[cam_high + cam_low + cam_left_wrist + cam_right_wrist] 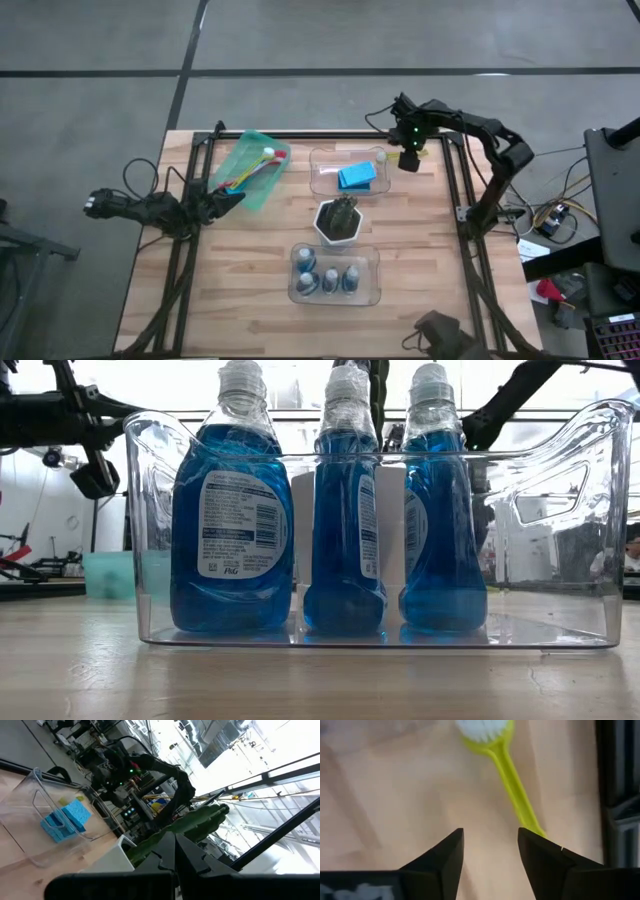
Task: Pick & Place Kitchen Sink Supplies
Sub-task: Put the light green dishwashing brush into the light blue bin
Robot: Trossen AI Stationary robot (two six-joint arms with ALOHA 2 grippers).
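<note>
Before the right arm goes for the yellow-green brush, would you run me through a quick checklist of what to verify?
1. Right gripper open: ok, fingers apart and empty.
2. Yellow-green brush free on the table, handle ahead of the gripper but toward one finger: not ok, needs centering.
3. Left gripper out of the way: ok, shut, parked by the green tray.
4. Room in the green tray for the brush: ok, a few brushes lie in it.
5. Sponge bin close by the brush: cannot tell whether it crowds the approach.
</note>
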